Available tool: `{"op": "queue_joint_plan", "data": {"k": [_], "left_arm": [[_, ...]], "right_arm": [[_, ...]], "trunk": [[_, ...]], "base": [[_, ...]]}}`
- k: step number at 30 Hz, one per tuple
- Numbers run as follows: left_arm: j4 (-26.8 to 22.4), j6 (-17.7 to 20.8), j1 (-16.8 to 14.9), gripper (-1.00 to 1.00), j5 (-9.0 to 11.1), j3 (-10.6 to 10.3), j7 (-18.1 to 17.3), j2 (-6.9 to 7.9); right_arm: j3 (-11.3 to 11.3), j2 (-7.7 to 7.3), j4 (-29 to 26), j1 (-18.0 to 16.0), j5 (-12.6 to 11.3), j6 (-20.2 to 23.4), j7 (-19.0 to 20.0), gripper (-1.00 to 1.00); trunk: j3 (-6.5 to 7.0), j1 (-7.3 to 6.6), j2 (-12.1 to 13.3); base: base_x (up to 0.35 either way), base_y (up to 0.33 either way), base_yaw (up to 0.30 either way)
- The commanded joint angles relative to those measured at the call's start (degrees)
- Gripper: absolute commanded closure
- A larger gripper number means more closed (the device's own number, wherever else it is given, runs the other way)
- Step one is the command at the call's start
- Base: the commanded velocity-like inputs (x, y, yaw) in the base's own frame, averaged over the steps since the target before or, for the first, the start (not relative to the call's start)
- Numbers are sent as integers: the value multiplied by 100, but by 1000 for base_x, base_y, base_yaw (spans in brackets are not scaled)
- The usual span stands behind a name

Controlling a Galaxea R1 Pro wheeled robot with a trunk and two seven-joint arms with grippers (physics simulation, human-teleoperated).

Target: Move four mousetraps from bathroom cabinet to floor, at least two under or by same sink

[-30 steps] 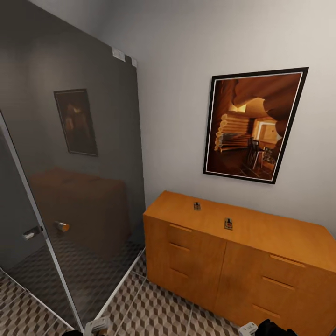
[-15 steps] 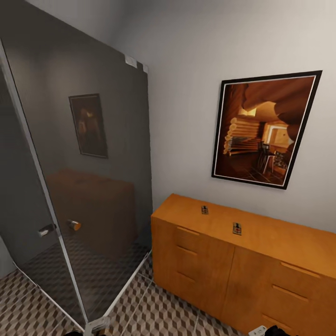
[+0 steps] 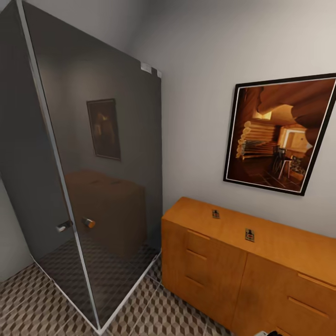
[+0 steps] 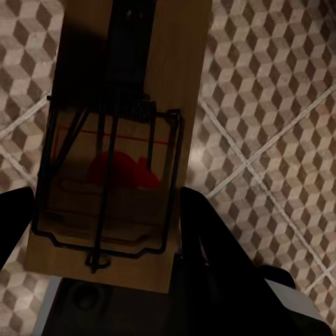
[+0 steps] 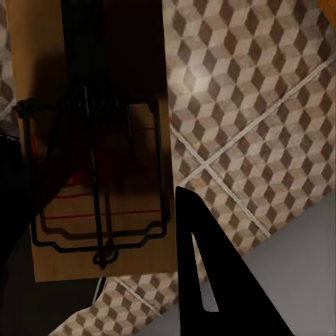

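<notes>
The orange-brown cabinet point(image 3: 219, 275) stands against the wall under a framed picture. Two mousetraps lie flat on its top, one point(image 3: 215, 213) nearer the shower and one point(image 3: 249, 234) further right. In the left wrist view my left gripper point(image 4: 105, 234) is shut on a mousetrap point(image 4: 115, 140), a tan board with dark wire and a red mark, held above the bathroom floor point(image 4: 266, 105). In the right wrist view my right gripper point(image 5: 98, 231) is shut on another mousetrap point(image 5: 98, 140) over the cube-patterned tiles point(image 5: 238, 105). The bathroom sink is out of view.
A dark glass shower enclosure point(image 3: 93, 163) with a door knob point(image 3: 87, 222) stands left of the cabinet, its corner post reaching the floor point(image 3: 154, 312). A framed picture point(image 3: 280, 135) hangs on the pale wall. Open tiles lie in front of the cabinet.
The whole head view has shifted: cabinet, picture and shower now sit further right in the picture, so the camera has turned. The arm parts at the bottom edge have nearly dropped out.
</notes>
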Motion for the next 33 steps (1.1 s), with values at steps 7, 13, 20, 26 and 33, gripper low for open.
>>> {"op": "queue_joint_plan", "data": {"k": [7, 13, 20, 26, 33], "left_arm": [[6, -7, 12, 100, 23, 32, 34, -13], [3, -7, 13, 100, 24, 36, 36, -13], [4, -7, 14, 100, 24, 36, 36, -13], [8, -7, 13, 100, 24, 36, 37, -19], [9, -7, 14, 100, 24, 36, 37, -22]], "right_arm": [[42, -2, -16, 5, 6, 64, 35, 100], [46, -2, -3, 10, 14, 72, 33, 100], [51, -2, 125, 24, 14, 67, 34, 100], [52, -2, 160, 30, 15, 60, 33, 100], [52, -2, 168, 31, 15, 49, 33, 100]], "trunk": [[41, 2, -4], [49, 2, -4], [34, 2, -4], [7, 2, -4], [-31, 2, -4]], "base": [[0, 0, 216], [0, 0, 271], [0, 0, 287], [0, 0, 279], [0, 0, 266]]}}
